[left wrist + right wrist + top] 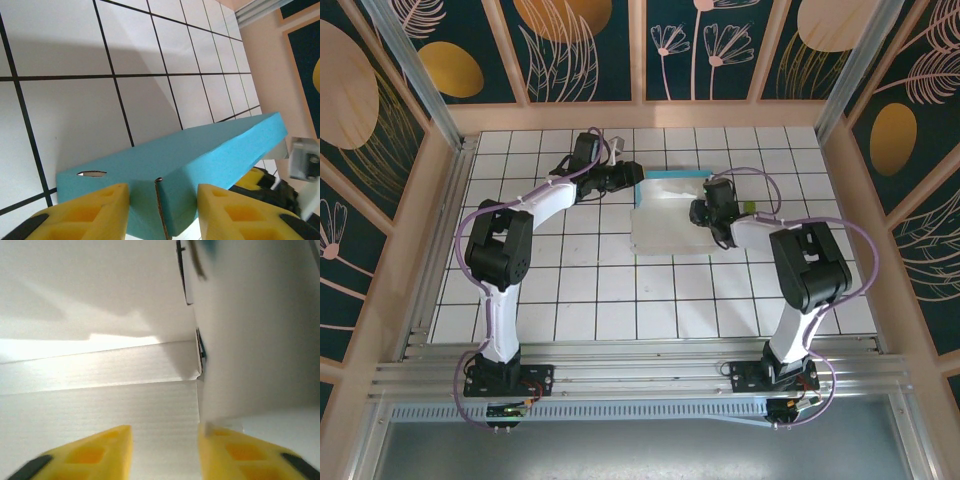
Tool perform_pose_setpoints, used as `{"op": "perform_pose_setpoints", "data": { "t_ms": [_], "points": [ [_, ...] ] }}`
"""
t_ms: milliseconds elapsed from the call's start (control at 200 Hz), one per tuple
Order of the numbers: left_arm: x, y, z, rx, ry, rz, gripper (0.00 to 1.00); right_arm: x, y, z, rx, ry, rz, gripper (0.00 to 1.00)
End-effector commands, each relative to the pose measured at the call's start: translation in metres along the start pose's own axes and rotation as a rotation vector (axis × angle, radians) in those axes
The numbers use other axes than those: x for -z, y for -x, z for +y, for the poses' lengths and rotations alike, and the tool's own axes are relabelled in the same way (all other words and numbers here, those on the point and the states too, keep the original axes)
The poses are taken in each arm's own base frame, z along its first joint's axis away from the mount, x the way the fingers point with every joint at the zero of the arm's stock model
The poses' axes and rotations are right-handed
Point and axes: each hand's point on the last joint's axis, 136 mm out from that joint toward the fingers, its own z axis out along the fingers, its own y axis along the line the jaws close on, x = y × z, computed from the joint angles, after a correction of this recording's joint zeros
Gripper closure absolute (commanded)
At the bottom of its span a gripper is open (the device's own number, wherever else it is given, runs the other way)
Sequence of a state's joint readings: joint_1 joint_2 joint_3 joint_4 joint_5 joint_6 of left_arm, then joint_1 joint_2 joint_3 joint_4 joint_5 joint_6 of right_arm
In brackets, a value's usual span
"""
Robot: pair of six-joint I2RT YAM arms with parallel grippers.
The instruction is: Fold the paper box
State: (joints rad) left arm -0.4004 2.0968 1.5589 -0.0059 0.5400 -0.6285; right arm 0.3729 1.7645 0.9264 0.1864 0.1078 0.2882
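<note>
The worktop is a white tiled sheet with dark lines, closed in on three sides by wooden walls with leaf-print panels. A metal rail runs along the near edge, where both arm bases are bolted. Both arms reach toward the far middle and meet at the box, so each forearm lies across tiles beside it, the left arm from the left and the right arm from the right.

The box sits in the far middle of the worktop, white side up, with a turquoise strip raised along its far edge. Nothing lies inside it apart from the right gripper, which is low over the white floor near the right wall. That gripper is released: in the right wrist view its yellow fingers stand apart over bare card, with the edge of an upright white flap just beside the right-hand one.

The left gripper is at the box's far left corner, part open and not gripping it. In the left wrist view the turquoise corner is seen through the gap between the fingers, and a small slot shows in the outer face.

Open tiles lie all around the box. The near half of the worktop is widest, and a narrower band runs between the box and the far wall.
</note>
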Motion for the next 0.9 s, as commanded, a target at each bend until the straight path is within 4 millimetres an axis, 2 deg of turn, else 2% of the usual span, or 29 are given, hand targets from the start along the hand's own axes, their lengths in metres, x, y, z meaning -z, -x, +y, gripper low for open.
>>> {"op": "perform_pose_setpoints", "data": {
  "t_ms": [0, 130, 230, 285, 350, 415, 501, 571, 806, 896],
  "points": [
    [0.003, -0.008, -0.001, -0.031, 0.028, 0.027, 0.60, 0.030, 0.034, 0.010, 0.013, 0.058, -0.102, 0.46],
    [0.002, -0.007, -0.001, -0.026, 0.027, 0.026, 0.60, 0.055, 0.048, 0.004, 0.019, 0.104, -0.113, 0.37],
    [0.003, -0.005, -0.003, -0.027, 0.022, 0.025, 0.60, 0.083, 0.061, 0.002, 0.031, 0.189, -0.132, 0.32],
    [0.003, -0.004, -0.005, -0.032, 0.019, 0.023, 0.60, 0.100, 0.071, -0.004, 0.033, 0.232, -0.164, 0.25],
    [0.004, -0.003, -0.006, -0.036, 0.020, 0.022, 0.60, 0.115, 0.084, -0.028, 0.031, 0.227, -0.230, 0.18],
    [0.004, -0.003, -0.006, -0.039, 0.020, 0.022, 0.60, 0.120, 0.093, -0.050, 0.072, 0.208, -0.271, 0.23],
    [0.003, -0.004, -0.004, -0.038, 0.023, 0.025, 0.60, 0.109, 0.098, -0.073, 0.149, 0.175, -0.257, 0.27],
    [0.002, -0.004, -0.004, -0.037, 0.021, 0.028, 0.60, 0.093, 0.096, -0.078, 0.265, 0.178, -0.221, 0.32],
    [0.003, -0.006, -0.004, -0.039, 0.022, 0.034, 0.60, 0.051, 0.073, -0.060, 0.654, 0.331, -0.126, 0.33],
    [0.004, -0.005, -0.006, -0.041, 0.022, 0.032, 0.60, 0.035, 0.072, -0.063, 0.711, 0.335, -0.099, 0.35]
  ]
}}
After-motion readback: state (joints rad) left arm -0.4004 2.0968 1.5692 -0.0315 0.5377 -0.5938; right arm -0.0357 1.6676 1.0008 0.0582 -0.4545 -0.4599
